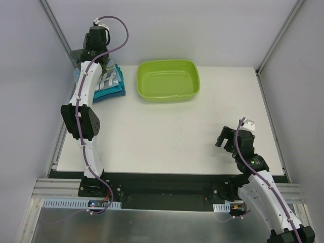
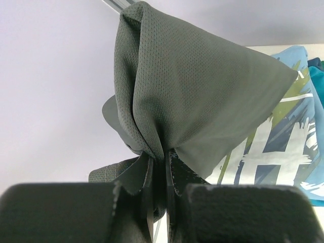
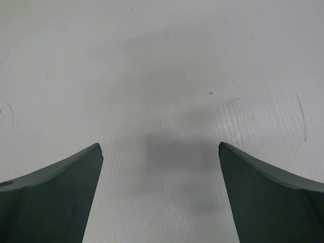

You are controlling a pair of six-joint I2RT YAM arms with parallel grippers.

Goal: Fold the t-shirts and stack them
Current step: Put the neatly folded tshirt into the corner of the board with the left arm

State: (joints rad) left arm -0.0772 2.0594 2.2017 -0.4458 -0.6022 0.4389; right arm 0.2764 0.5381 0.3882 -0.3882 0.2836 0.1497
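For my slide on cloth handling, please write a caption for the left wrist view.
Left gripper shut on the dark grey t-shirt, with the light blue lettered t-shirt behind it.

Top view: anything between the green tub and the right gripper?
Nothing: in the top view only bare white table lies between the lime-green tub and the open right gripper.

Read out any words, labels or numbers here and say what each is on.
"H": big white letter on the light blue cloth t-shirt; the rest of the print is hidden behind the dark grey mesh t-shirt.
No other text can be read in any view.
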